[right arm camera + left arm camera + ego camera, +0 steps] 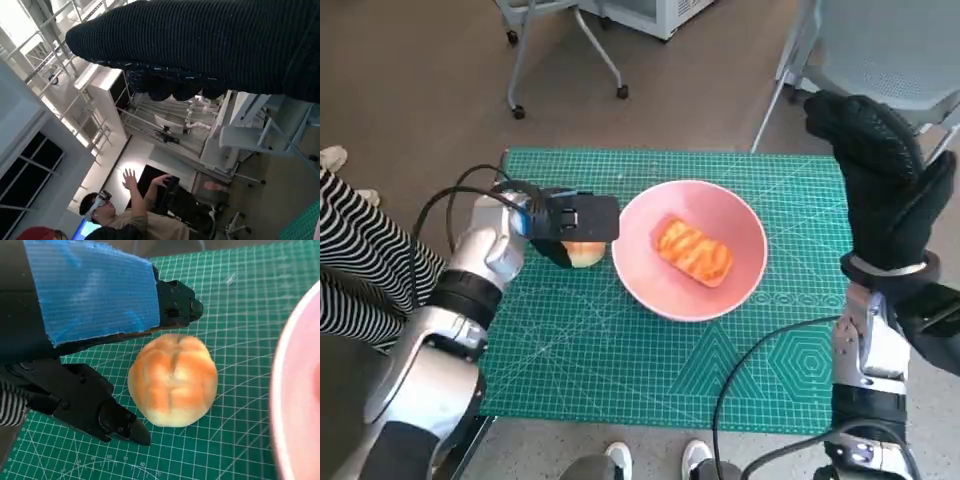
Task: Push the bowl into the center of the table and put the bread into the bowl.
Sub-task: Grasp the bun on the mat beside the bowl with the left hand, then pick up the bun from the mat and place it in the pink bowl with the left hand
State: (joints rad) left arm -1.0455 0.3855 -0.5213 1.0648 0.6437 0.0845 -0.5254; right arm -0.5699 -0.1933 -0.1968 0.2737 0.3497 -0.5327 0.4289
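A pink bowl [642, 275] stands near the middle of the green cutting mat [620, 360], and an orange glazed piece of bread [693, 252] lies inside it. A round pale bun [583, 254] sits on the mat just left of the bowl. My left hand [555, 220] hovers over that bun. The left wrist view shows the bun [172, 380] between the spread black fingers [117, 422] of my left hand [90, 300], with small gaps on both sides, and the bowl's rim [297, 390] close by. My right hand [880, 180] is raised above the table's right edge and holds nothing; the glove [210, 45] shows in the right wrist view.
Chair legs on casters [565, 60] and a grey chair [890, 50] stand beyond the table's far edge. A person's striped legs [350, 260] are at the left and shoes [655, 460] at the near edge. A person [125, 215] sits in the background of the right wrist view.
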